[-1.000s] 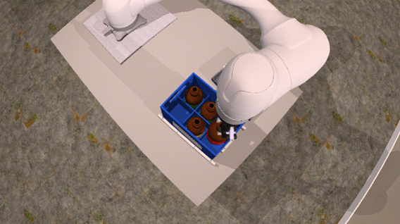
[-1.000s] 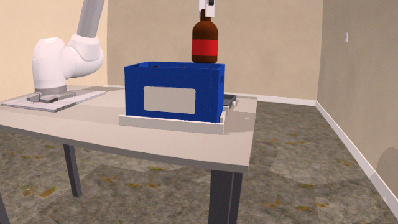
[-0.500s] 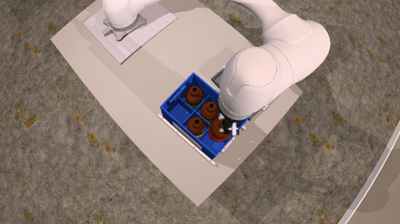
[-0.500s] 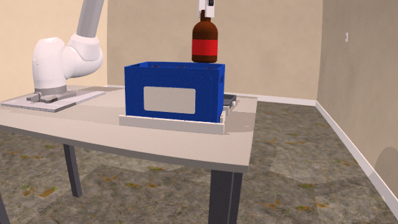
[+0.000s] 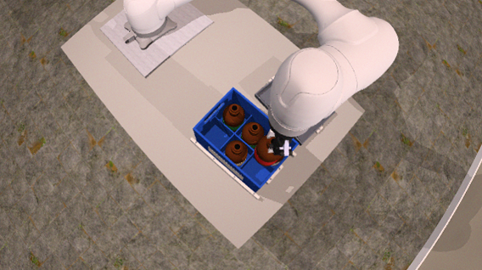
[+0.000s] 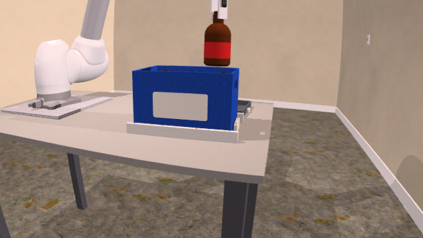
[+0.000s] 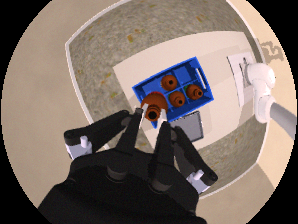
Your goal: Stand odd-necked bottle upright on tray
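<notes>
My gripper (image 5: 279, 144) (image 6: 219, 16) (image 7: 153, 112) is shut on the neck of a brown bottle with a red label (image 5: 265, 152) (image 6: 217, 50) (image 7: 154, 100). The bottle hangs upright, its base just above the rim of the blue crate (image 5: 201, 136) (image 6: 143, 99) (image 7: 159, 79), over its right end in the top view. Three other brown bottles (image 5: 234, 115) (image 5: 252, 133) (image 5: 236, 152) stand in crate compartments. A fifth bottle is not visible; the held bottle and gripper hide part of the crate. The dark tray (image 5: 264, 96) (image 6: 244, 106) (image 7: 189, 126) lies behind the crate, partly hidden by the arm.
Pale rails (image 5: 223, 167) (image 6: 182, 131) run along the crate's foot. The crate's high walls stand directly below the held bottle. The arm's base stands on a light plate (image 5: 145, 66) (image 6: 59, 114) at the table's far left.
</notes>
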Robot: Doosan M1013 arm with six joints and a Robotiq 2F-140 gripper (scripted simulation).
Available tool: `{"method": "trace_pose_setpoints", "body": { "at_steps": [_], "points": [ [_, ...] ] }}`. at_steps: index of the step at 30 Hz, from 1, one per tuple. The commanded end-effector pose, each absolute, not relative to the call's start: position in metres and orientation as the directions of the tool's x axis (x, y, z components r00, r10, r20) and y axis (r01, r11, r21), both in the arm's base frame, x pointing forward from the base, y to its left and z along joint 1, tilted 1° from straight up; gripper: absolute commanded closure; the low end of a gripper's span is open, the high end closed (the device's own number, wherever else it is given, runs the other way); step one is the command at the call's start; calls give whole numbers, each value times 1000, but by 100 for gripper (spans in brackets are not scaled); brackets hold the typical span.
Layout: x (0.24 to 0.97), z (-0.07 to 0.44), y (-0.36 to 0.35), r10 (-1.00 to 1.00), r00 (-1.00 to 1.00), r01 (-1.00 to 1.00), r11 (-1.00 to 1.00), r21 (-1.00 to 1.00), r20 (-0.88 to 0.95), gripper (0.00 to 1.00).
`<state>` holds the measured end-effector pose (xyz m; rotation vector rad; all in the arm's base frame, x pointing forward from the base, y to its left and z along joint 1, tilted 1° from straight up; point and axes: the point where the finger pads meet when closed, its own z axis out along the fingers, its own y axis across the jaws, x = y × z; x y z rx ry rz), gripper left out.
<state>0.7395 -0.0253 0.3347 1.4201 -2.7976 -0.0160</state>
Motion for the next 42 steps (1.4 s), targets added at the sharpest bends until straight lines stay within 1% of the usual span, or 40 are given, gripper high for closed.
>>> {"method": "trace_pose_setpoints", "body": {
  "at_steps": [1,42],
  "points": [
    [738,335,-21,-807,-590,-807,590,11,-1,100],
    [713,336,54,-807,-590,-807,590,11,-1,100]
  ]
}}
